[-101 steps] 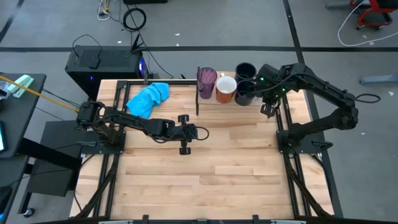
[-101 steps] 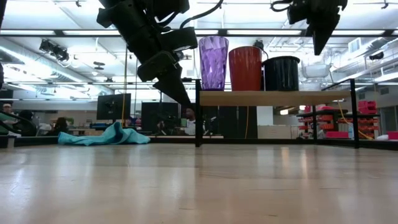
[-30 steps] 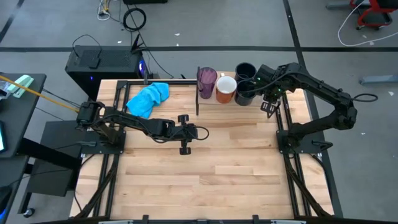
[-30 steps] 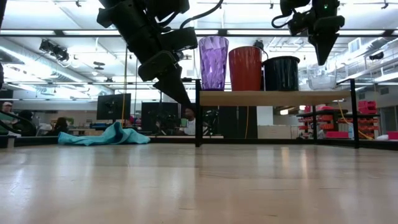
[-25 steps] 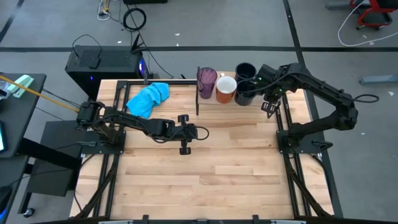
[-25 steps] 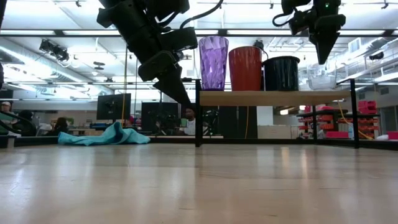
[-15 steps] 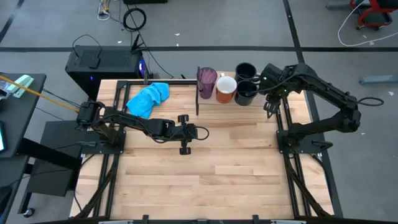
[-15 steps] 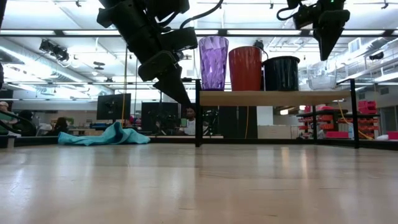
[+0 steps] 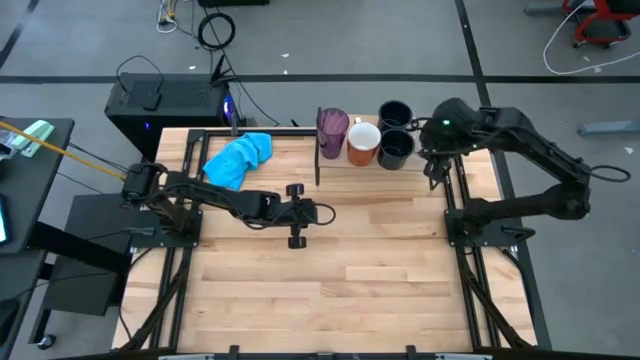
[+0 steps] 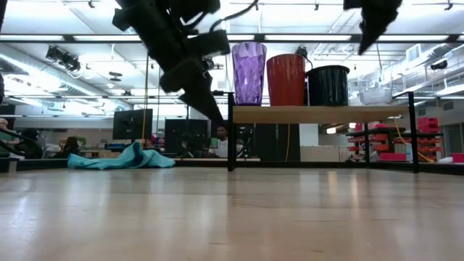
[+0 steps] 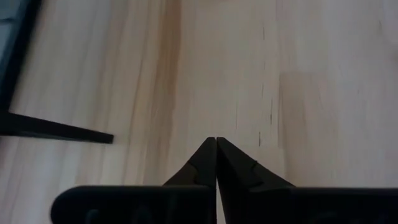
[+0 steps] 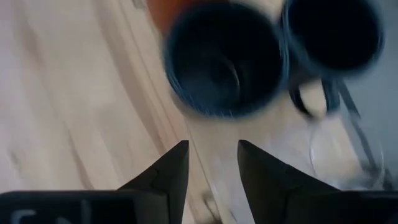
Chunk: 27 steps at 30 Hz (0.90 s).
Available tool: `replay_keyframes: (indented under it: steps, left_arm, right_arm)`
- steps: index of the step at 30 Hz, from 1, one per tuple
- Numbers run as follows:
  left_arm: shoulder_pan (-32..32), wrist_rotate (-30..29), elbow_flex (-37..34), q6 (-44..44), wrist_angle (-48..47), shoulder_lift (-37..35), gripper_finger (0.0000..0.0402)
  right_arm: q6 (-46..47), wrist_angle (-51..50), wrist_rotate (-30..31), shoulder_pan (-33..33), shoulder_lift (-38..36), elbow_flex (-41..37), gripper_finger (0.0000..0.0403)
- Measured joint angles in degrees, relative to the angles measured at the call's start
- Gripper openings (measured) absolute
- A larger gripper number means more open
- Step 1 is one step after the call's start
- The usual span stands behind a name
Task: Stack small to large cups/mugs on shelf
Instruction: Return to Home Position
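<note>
The right gripper (image 9: 432, 170), fingers parted and empty, hangs high over the shelf (image 10: 319, 114), beside the front black mug (image 9: 396, 148) standing there. To retreat well, it should rise past the clear cups (image 10: 377, 94). The left gripper (image 9: 308, 217), clenched, waits mid-table.

There is one purple tumbler (image 9: 332, 127), one orange mug (image 9: 363, 140) and two black mugs (image 9: 395, 113), (image 9: 396, 148). One clear cup (image 10: 375, 94) shows for certain; whether more are nested in it cannot be told. There is one shelf (image 10: 319, 114), one blue cloth (image 9: 238, 158), one table (image 9: 350, 290) and two robot arms (image 9: 215, 197), (image 9: 530, 140).
</note>
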Motion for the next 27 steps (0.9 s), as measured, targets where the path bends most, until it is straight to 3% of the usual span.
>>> replay_keyframes:
  steps: [7,11,16,22,27]
  left_arm:
    - [-1.6,0.0,-0.1,0.6,0.8,-5.4,0.0016]
    - [-2.3,0.3,-3.7,1.5,5.9,-7.6,0.0020]
    - [-2.2,4.9,-9.0,2.0,14.5,-10.0,0.0008]
    - [-2.2,5.1,-9.7,1.6,15.1,-14.1,0.0016]
    - [-2.3,5.1,-9.7,1.9,15.7,-16.3,0.0020]
  right_arm:
    - [1.7,13.9,-12.2,4.3,-6.0,-0.1,0.0142]
    - [3.6,22.2,-12.4,8.7,-9.8,-4.5,0.0140]
    - [9.0,36.1,-11.9,14.8,-16.5,-16.7,0.0125]
    - [11.6,53.1,-8.1,22.5,-23.1,-33.1,0.0102]
    - [11.6,62.0,-6.3,26.4,-25.8,-41.6,0.0089]
